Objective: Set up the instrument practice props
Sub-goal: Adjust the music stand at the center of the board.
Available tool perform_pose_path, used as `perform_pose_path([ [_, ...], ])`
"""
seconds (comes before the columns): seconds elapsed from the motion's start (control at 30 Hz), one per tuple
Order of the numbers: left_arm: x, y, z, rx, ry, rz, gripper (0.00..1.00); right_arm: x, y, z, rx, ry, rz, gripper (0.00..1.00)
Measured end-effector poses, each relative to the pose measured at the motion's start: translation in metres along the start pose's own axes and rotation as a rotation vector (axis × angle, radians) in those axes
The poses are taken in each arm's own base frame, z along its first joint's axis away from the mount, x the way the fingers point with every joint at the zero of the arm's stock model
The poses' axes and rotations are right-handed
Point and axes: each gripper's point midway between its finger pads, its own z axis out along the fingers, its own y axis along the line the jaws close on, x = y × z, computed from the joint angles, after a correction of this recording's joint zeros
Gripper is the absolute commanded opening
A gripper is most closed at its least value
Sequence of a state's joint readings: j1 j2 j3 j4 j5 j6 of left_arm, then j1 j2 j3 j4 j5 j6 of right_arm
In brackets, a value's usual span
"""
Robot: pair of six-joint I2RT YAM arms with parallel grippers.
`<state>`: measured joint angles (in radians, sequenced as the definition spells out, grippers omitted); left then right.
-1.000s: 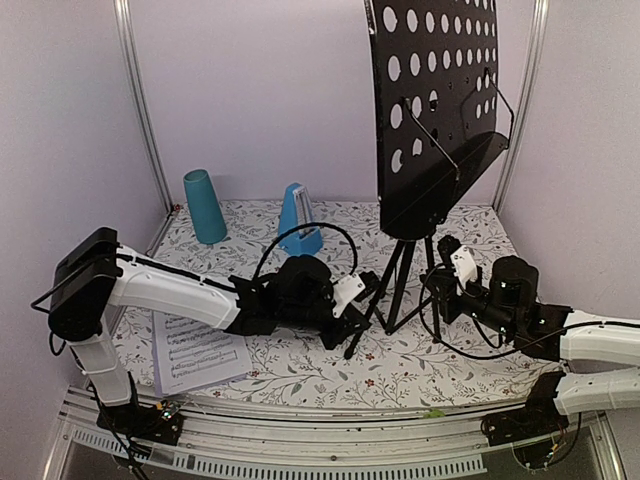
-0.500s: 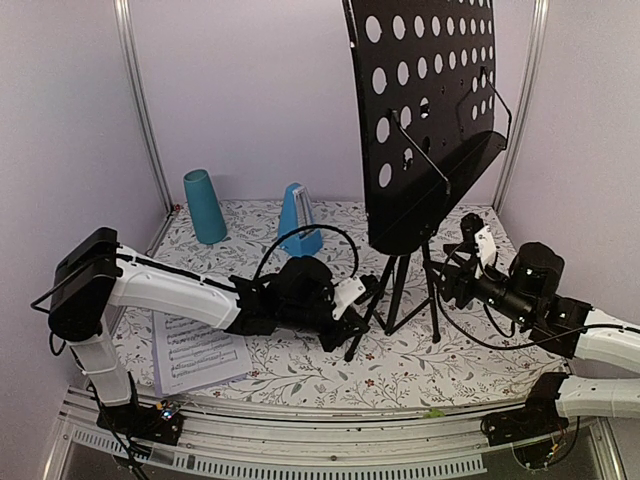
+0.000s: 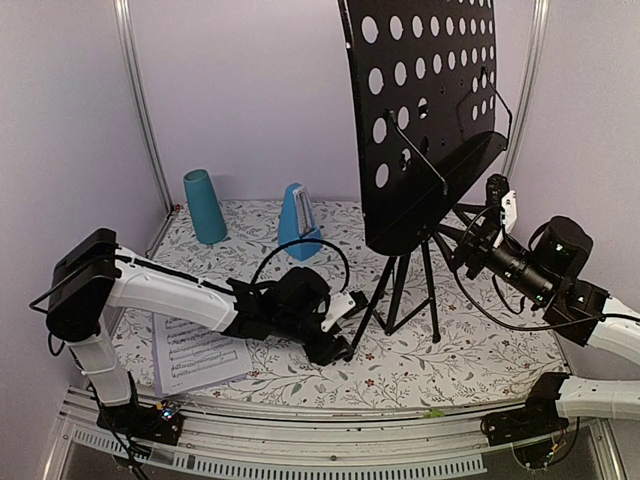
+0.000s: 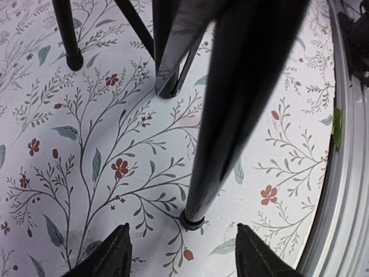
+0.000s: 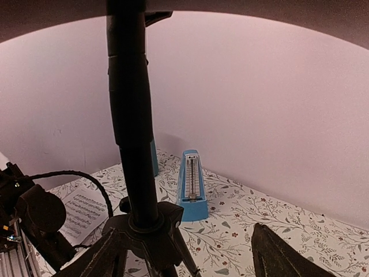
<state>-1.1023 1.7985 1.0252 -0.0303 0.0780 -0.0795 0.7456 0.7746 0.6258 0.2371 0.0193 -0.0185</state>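
The black music stand [image 3: 425, 120] is upright on its tripod at centre right, its perforated tray tilted. My left gripper [image 3: 338, 335] lies low by the front leg; in the left wrist view the gripper [image 4: 187, 254] is open and the leg's foot [image 4: 192, 221] is just ahead, untouched. My right gripper [image 3: 475, 240] hovers open to the right of the pole, behind the tray. The right wrist view shows the pole [image 5: 132, 115] left of the open gripper [image 5: 190, 259] and the blue metronome [image 5: 190, 187] beyond. A printed sheet-music page [image 3: 195, 350] lies flat at front left.
A teal tapered cup [image 3: 204, 206] stands at the back left, with the metronome [image 3: 298, 222] to its right. The tripod legs [image 3: 432, 300] spread over the flowered tabletop [image 3: 480, 350]. A metal rail [image 4: 346, 190] runs along the near edge. Lavender walls close in the back and sides.
Both grippers have opened and let go of the stand. The right arm has lifted and drawn back to the right. The left gripper has slipped back from the front leg. The tray has shifted left.
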Motion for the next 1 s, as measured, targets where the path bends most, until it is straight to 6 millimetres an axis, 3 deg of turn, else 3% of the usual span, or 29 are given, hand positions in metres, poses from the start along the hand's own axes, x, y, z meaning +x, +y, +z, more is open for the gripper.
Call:
perform_pose_path([
  [0.1, -0.014, -0.001, -0.012, 0.013, -0.043, -0.012, 0.68, 0.001, 0.003, 0.007, -0.018, 0.001, 0.001, 0.79],
  [0.23, -0.052, 0.005, -0.049, 0.032, -0.172, -0.054, 0.76, -0.002, 0.007, 0.019, -0.041, -0.008, 0.004, 0.81],
  [0.37, -0.100, 0.028, -0.104, 0.025, -0.360, -0.097, 0.80, -0.013, 0.012, 0.029, -0.064, -0.040, 0.003, 0.81],
  [0.5, -0.135, 0.063, -0.137, 0.004, -0.488, -0.117, 0.79, -0.019, 0.015, 0.034, -0.085, -0.067, 0.001, 0.82],
  [0.6, -0.163, 0.080, -0.143, -0.009, -0.547, -0.099, 0.76, -0.021, 0.015, 0.034, -0.084, -0.080, 0.002, 0.82],
  [0.73, -0.201, 0.080, -0.139, 0.027, -0.612, -0.041, 0.74, -0.027, 0.015, 0.034, -0.082, -0.103, 0.001, 0.83],
  [1.0, -0.235, 0.060, -0.142, 0.135, -0.680, 0.073, 0.64, -0.032, 0.014, 0.037, -0.079, -0.115, 0.044, 0.77],
])
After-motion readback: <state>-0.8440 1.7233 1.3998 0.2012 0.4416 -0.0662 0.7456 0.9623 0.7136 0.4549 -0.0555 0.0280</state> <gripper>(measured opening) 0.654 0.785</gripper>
